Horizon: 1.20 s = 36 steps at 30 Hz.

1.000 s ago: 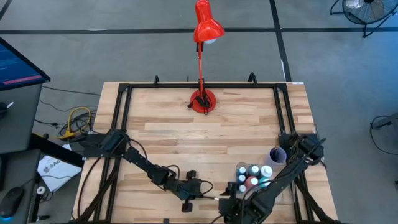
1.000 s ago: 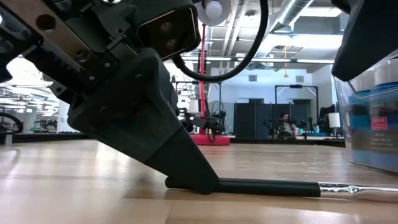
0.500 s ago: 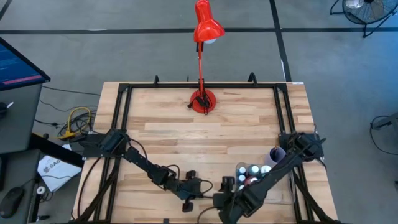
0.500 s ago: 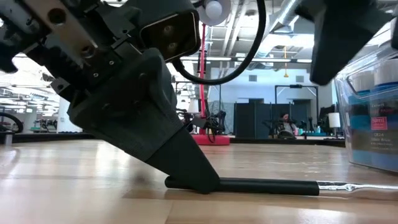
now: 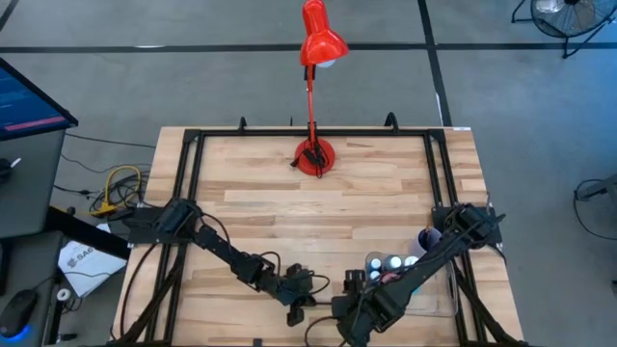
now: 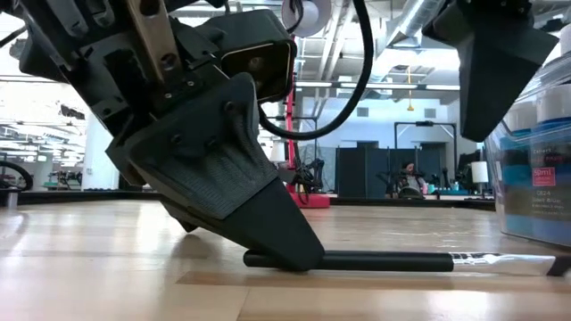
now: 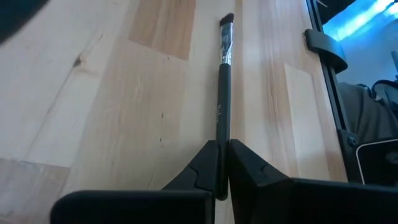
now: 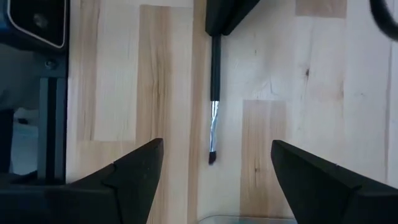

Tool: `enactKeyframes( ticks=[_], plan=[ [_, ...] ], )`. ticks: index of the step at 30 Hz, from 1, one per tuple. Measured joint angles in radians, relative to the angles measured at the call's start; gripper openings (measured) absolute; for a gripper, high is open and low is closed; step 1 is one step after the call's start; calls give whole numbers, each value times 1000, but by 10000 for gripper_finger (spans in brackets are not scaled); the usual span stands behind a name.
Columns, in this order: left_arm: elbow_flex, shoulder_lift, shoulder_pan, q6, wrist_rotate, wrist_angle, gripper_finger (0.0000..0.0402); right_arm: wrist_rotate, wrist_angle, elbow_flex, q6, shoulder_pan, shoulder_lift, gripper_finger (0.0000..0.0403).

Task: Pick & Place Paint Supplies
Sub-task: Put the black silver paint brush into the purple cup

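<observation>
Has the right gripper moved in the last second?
Yes. In the high view the right gripper has swung away from the clear tray toward the left gripper, which is shut on the paintbrush. Its jaws are open.

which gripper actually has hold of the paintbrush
The left gripper: its fingers are shut on the paintbrush handle. The right gripper is open above the bristle end, touching nothing.

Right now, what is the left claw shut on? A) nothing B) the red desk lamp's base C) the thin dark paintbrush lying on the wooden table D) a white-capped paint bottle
C: in the left wrist view the left claw pinches the handle end of the thin dark paintbrush, which lies flat on the wooden table.
</observation>
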Motion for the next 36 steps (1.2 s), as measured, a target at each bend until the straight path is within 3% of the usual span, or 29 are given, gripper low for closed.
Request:
enactKeyframes(
  ticks=[12,23,28,36],
  plan=[
    [-12,0,0,5,-2,18,1,-111,-19,16,-29,-34,132,290],
    [-70,-8,1,19,-9,108,1,-122,-12,18,-34,-47,149,276],
    [-70,-8,-3,17,1,110,1,-134,-8,17,-49,-59,151,223],
    [-71,-6,-6,29,26,126,1,-121,2,15,-80,-63,153,75]
  ],
)
